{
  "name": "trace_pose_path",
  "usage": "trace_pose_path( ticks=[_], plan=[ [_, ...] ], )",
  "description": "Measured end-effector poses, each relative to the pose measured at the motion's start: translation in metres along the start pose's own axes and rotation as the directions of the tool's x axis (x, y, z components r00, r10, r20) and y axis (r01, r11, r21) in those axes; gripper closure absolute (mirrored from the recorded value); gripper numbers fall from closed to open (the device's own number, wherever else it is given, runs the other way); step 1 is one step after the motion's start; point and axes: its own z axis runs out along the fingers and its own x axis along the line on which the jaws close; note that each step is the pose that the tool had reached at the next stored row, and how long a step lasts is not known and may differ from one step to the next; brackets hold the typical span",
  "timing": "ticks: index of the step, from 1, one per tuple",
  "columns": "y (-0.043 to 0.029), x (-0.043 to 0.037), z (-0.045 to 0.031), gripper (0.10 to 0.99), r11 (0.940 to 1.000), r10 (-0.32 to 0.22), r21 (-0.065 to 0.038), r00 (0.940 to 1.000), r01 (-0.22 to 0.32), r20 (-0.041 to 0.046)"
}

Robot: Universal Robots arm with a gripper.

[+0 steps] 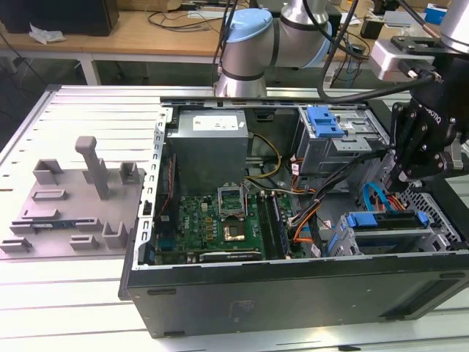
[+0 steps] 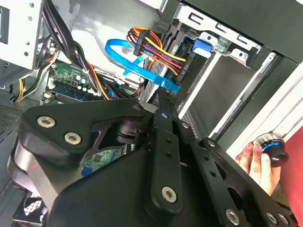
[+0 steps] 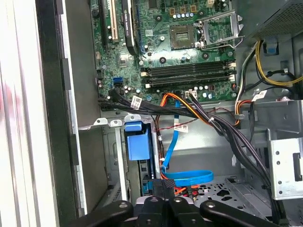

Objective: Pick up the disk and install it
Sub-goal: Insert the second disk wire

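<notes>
The disk (image 1: 382, 221) lies in the drive cage at the case's front corner on the exterior view's right, with its blue carrier rail showing at its left and right ends. In the first wrist view the disk's blue rail end (image 3: 139, 142) stands in a slot of the cage. In the second wrist view a blue rail end (image 2: 200, 47) sits in the bay. My black gripper (image 1: 398, 178) hangs just above and behind the cage, over a looped blue cable (image 1: 372, 195). Its fingers (image 3: 165, 187) look pressed together, with nothing between them.
The open computer case (image 1: 293, 282) holds a motherboard (image 1: 212, 224), a power supply (image 1: 209, 147), an upper bay with a blue latch (image 1: 326, 121), and orange and black cable bundles (image 3: 203, 113). A grey fixture plate (image 1: 73, 198) lies to the exterior view's left. A hand (image 2: 255, 163) rests on a round knob (image 2: 273, 147).
</notes>
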Motion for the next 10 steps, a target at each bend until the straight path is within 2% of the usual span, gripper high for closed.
trace_pose_path(
  ticks=[10],
  plan=[
    [0.0000,0.0000,0.0000,0.980,1.0000,0.004,0.000,1.0000,-0.004,-0.0014]
  ],
)
